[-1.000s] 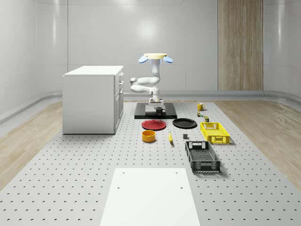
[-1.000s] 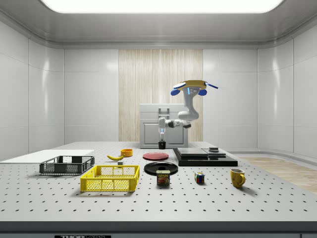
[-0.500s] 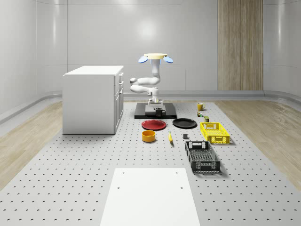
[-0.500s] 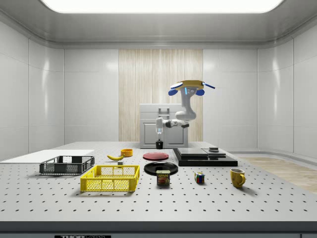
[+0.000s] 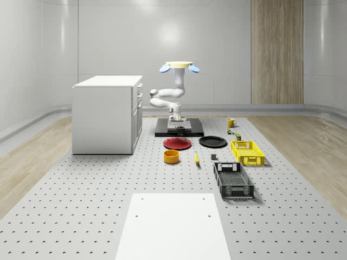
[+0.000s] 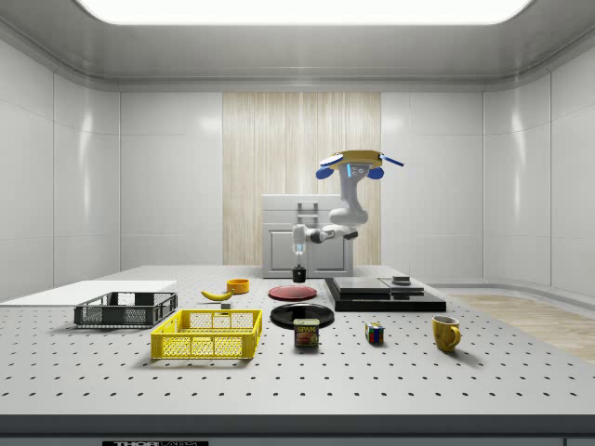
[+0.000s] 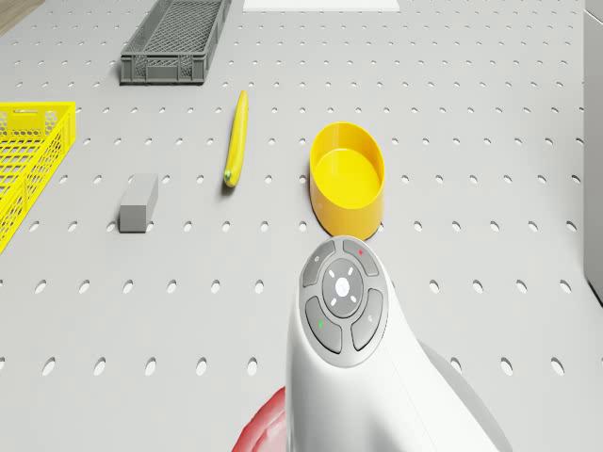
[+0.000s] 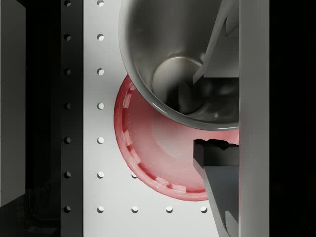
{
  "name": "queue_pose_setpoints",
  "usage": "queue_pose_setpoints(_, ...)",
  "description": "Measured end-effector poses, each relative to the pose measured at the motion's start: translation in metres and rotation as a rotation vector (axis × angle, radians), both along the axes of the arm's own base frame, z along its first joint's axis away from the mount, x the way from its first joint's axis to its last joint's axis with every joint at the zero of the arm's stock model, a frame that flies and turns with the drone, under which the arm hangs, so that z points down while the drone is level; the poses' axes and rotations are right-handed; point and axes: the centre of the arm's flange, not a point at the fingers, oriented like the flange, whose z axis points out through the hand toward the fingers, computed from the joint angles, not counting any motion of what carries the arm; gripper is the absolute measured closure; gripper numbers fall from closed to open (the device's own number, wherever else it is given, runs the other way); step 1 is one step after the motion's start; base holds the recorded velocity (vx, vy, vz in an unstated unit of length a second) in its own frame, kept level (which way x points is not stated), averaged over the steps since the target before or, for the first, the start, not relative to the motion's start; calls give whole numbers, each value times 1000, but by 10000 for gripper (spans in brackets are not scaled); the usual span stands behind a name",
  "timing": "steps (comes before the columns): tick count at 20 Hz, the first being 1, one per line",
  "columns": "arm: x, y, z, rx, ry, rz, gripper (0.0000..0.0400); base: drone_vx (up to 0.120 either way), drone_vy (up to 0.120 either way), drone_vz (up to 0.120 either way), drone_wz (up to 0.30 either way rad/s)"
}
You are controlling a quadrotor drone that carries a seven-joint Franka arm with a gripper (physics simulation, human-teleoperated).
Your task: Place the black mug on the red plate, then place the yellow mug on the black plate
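The black mug hangs in the air with my gripper shut on its wall, just above the red plate. In the wrist view one finger is inside the mug and the other outside, with the red plate partly under the mug. The drone hovers over the black platform, arm reaching down to the mug beside the red plate. The black plate lies beside the red one. The yellow mug stands farther back; in the side view the yellow mug is at the right.
A white cabinet stands at the whole-scene view's left. A yellow bowl, a banana and a grey block lie past the red plate. A yellow crate, a grey crate, a can and a cube sit nearby.
The drone and arm have carried the black mug off the black platform toward the red plate, drifting to the side view's left. Nothing else moved.
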Motion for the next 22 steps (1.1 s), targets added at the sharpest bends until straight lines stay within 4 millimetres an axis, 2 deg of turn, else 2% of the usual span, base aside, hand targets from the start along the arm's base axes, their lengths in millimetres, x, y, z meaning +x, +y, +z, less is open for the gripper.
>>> queue_pose_setpoints(5, 0, 12, 19, 0, 0, 0, 290, 0, 0, 0, 0)
queue_pose_setpoints(12, 0, 29, 29, 0, 0, 0, 290, 0, 0, 0, 0)
queue_pose_setpoints(21, 0, 37, 54, 0, 0, 0, 290, 0, 0, 0, 0)
queue_pose_setpoints(22, 0, 37, 56, 0, 0, 0, 246, 0, 0, 0, 0)
